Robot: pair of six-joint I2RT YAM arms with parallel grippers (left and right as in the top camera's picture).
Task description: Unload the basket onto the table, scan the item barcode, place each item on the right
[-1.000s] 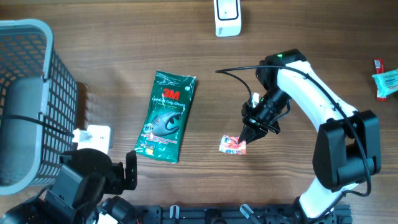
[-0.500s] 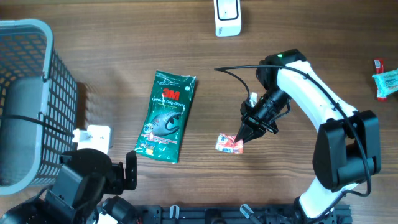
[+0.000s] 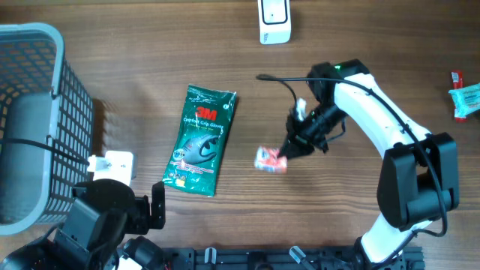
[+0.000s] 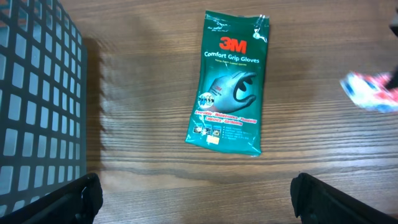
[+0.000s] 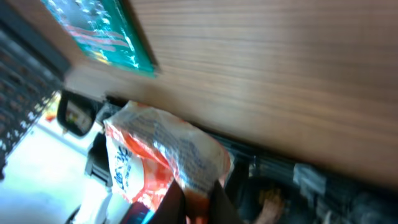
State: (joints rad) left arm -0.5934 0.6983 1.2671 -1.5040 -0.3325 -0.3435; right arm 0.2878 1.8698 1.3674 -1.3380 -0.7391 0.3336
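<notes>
Right tool (image 3: 289, 151): pinched shut on packet (image 3: 269, 160) corner — keep it firm
Left tool (image 4: 199, 198): wide open, empty
Next: turn barcode toward scanner (image 3: 274, 20) — steadily

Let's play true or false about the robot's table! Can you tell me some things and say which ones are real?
1. The right gripper holds a red-and-white packet. True.
2. The glove pack is in the basket. False: it lies on the table.
3. The left jaws are shut. False: the left gripper is wide open.
4. A white scanner stands at the table's far edge. True.
</notes>
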